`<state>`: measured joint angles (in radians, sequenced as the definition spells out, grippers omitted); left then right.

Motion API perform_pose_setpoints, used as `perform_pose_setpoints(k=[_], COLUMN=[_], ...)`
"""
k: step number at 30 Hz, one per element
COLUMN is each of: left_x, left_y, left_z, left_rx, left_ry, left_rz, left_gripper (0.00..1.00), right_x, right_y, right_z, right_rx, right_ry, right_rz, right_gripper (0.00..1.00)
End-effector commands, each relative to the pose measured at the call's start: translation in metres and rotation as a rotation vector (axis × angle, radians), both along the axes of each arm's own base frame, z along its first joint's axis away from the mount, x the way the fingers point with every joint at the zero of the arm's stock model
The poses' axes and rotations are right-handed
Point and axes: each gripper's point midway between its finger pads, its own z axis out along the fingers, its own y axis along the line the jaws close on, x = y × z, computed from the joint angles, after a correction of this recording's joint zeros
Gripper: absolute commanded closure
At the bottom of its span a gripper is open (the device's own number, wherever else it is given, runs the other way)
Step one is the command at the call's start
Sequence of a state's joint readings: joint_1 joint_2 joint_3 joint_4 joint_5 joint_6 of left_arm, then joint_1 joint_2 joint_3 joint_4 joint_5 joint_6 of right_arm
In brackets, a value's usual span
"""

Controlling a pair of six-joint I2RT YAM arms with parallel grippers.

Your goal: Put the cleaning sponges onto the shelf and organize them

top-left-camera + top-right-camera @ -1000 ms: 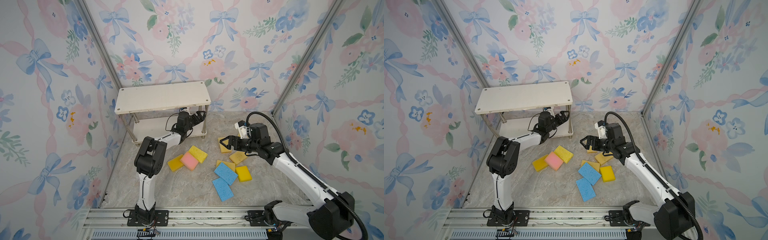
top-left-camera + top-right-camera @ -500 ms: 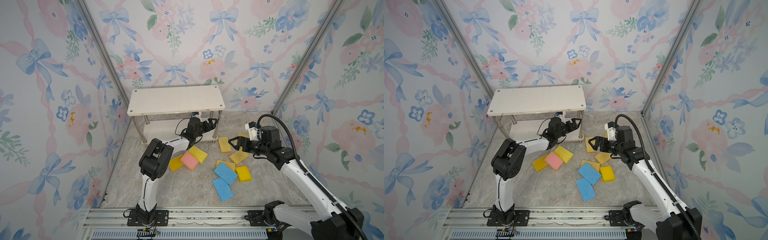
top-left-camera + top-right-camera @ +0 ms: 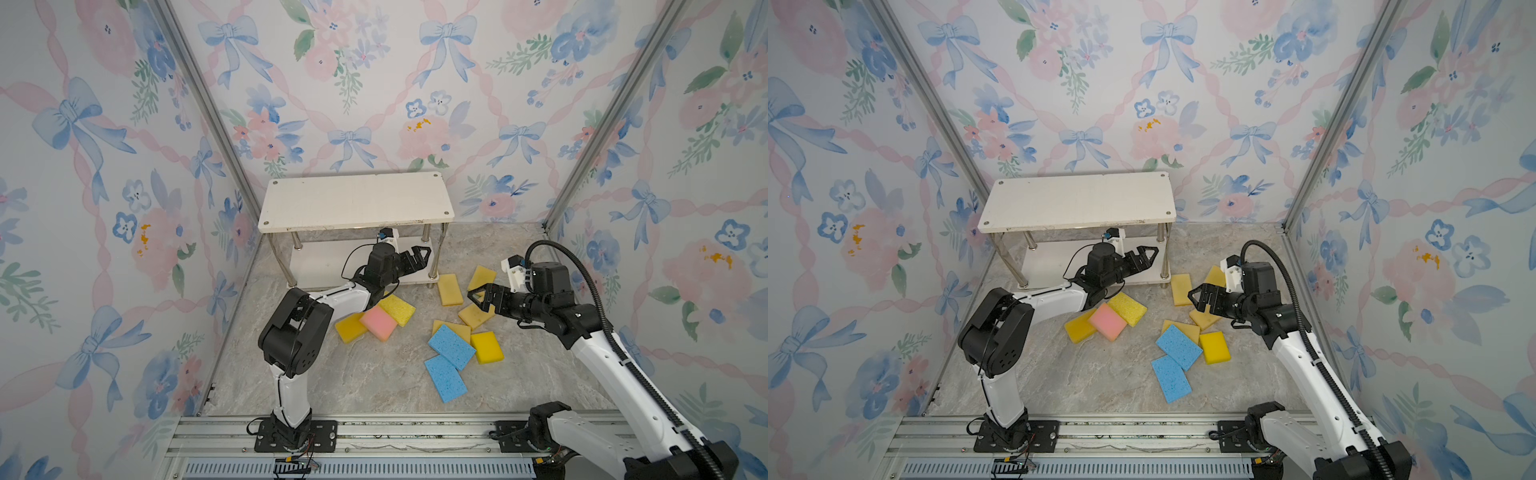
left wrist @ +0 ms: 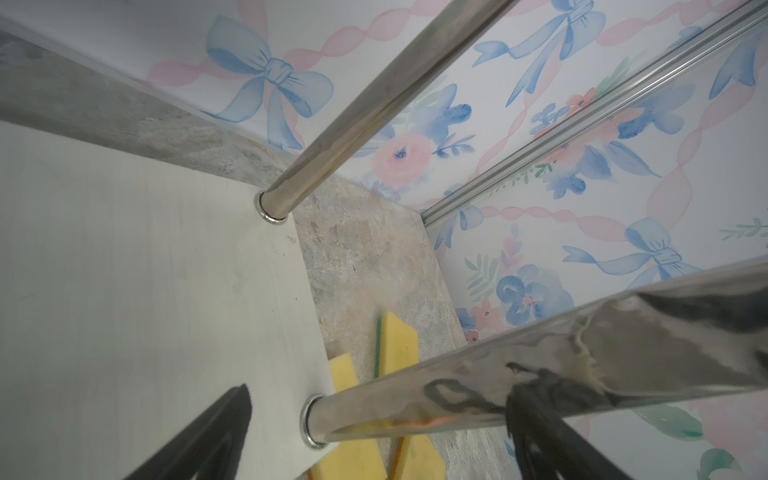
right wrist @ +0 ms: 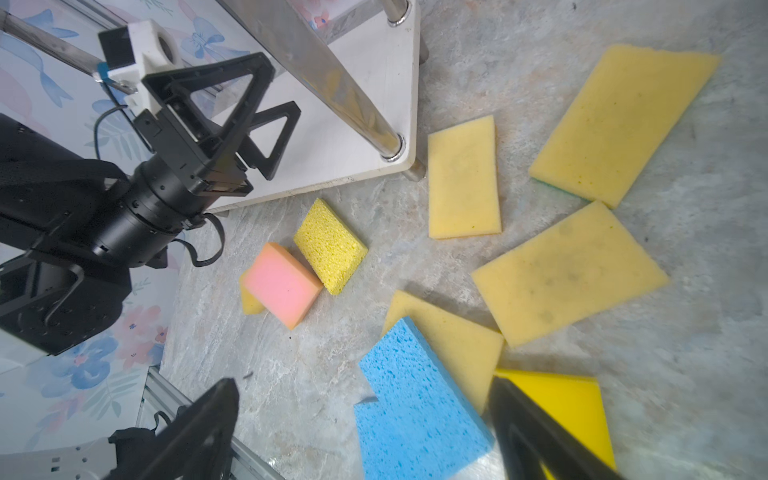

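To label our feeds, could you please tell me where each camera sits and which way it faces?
Top views: high in front, looking down at the shelf, the sponges and both arms, left pincer and right pincer open.
Left wrist: faces the shelf's lower board; own fingertips show.
Right wrist: looks down on sponges; own fingertips and left pincer show.
Shared: both wrist views show the lower board's corner leg.

Looks like a lab test booth dressed as a home: bow-and-flower wallpaper panels [image 3: 374, 83] framed by bare aluminium posts [image 3: 210, 112] on three sides of the left gripper [image 3: 420, 258] and right gripper [image 3: 478, 300], stone-print floor [image 3: 374, 374] beneath them, slotted metal rail [image 3: 415, 432] behind both, with the arm bases [image 3: 295, 432] bolted on.
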<state>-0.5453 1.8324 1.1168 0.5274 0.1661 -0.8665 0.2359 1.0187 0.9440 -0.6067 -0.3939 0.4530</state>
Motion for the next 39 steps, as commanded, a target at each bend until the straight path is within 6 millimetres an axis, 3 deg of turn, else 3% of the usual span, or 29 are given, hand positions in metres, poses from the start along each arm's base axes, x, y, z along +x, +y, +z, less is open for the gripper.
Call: perform_pose_setpoints(k=[1, 7, 11, 17, 21, 27, 39], left_x=[-0.014, -0.057, -0.088, -0.13, -0.155, -0.176, -0.187], left_y=[0.024, 0.053, 0.06, 0.061, 0.069, 0.077, 0.092], left_z=[-0.002, -0.014, -0.018, -0.015, -0.03, -0.045, -0.045], left_rx=[0.078, 0.136, 0.137, 0.122, 0.136, 0.132, 0.115], left_ry=[0.03, 0.109, 0.131, 0.133, 0.157, 0.187, 0.176], left_rz=[0.029, 0.056, 0.03, -0.039, -0.068, -0.094, -0.091], left_gripper=[0.02, 0.02, 0.02, 0.03, 0.04, 0.05, 0.07], right_x=[-0.021, -0.042, -0.044, -0.033, -0.02, 0.006, 0.043], right_y=[-0.005, 0.001, -0.008, -0.028, -0.041, -0.056, -0.076], right_z=[-0.023, -0.056, -0.069, -0.081, -0.09, -0.101, -0.142], right_rx=[-0.043, -0.111, -0.161, -0.148, -0.093, -0.086, 0.024], right_ry=[0.113, 0.198, 0.23, 0.262, 0.282, 0.304, 0.377], right_rz=[-0.011, -0.002, -0.032, -0.125, -0.208, -0.299, -0.473], right_gripper=[0.03, 0.02, 0.0, 0.11, 0.22, 0.25, 0.33])
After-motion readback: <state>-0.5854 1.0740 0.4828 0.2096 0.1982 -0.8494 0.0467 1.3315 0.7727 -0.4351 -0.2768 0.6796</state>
